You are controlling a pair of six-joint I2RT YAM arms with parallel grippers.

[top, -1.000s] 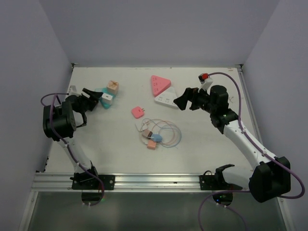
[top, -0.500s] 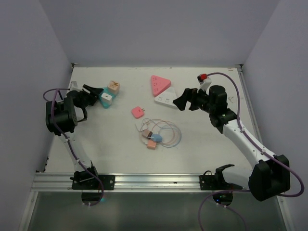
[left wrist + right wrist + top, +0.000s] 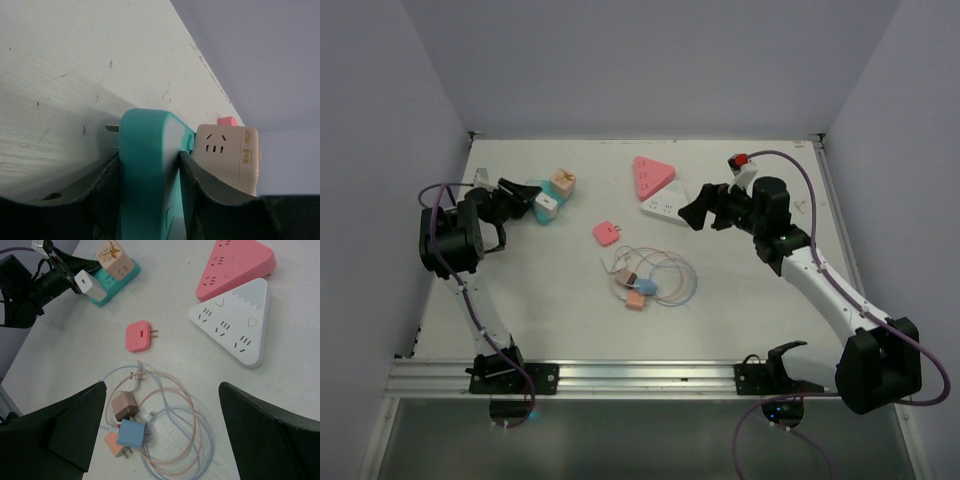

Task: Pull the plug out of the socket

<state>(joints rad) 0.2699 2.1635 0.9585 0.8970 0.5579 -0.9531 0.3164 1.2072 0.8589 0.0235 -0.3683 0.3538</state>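
Over at the far left of the table (image 3: 750, 290), the left gripper (image 3: 523, 196) has its two fingers (image 3: 200, 185) set on opposite flanks of the teal socket block (image 3: 142, 165). From its wrist camera both pads look pressed flat against the teal body, so I read it as a pinch on the block itself rather than on anything plugged into it. That makes sense to me as an anchoring hold: someone has to keep the socket down while the plug comes away. The plug I take to be the task's, the white plug (image 3: 86, 284), sits on the block at the gripper's end, with a beige cube adapter (image 3: 115, 261) riding on the far end. The right gripper (image 3: 694, 202) hangs well apart, above the white triangular strip (image 3: 235, 320) and beside the pink triangular strip (image 3: 235, 265), its jaws spread wide and holding nothing. It looks parked where its camera takes in the whole layout, including the loose pink plug (image 3: 138, 335) and the cable tangle (image 3: 150, 425). The plug is not yet out.
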